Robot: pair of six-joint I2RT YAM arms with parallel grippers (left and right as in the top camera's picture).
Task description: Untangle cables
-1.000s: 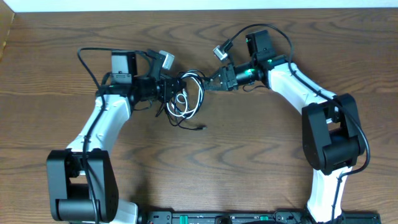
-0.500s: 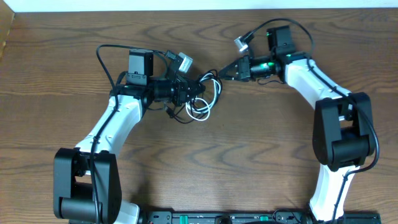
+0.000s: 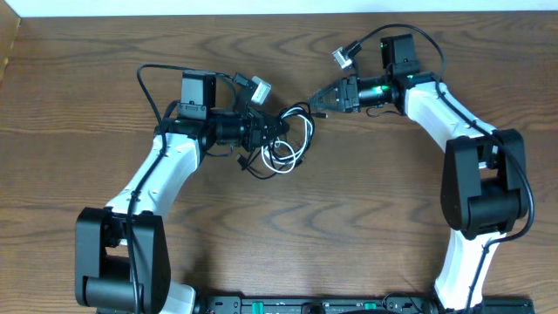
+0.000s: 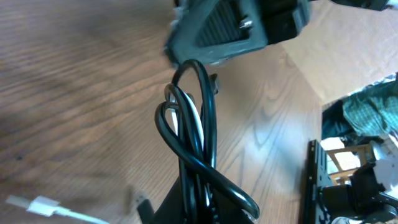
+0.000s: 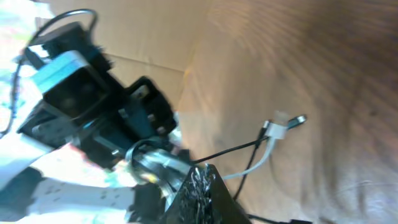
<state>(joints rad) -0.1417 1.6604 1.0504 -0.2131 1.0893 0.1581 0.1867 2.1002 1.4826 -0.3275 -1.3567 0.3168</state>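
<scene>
Left gripper (image 3: 277, 131) was clenched on black cable (image 4: 202, 124) loops at far-centre of wooden table (image 3: 349, 218). White cable (image 3: 279, 157) ran through same bundle, and its plug (image 4: 38, 203) hung loose above table. Right gripper (image 3: 314, 101) was clenched, apparently empty, beside far-right black loop.

Risks:
- Pulling apart could tighten knot instead of freeing it.
- Thin strand could slip from left pinch.
- White cable could drag along, plug snagging in loop.

Containers: none in view.

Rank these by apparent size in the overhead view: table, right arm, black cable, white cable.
Largest: table.
Then right arm.
Last, black cable and white cable: tangled into one small bundle, too alike to rank.
</scene>
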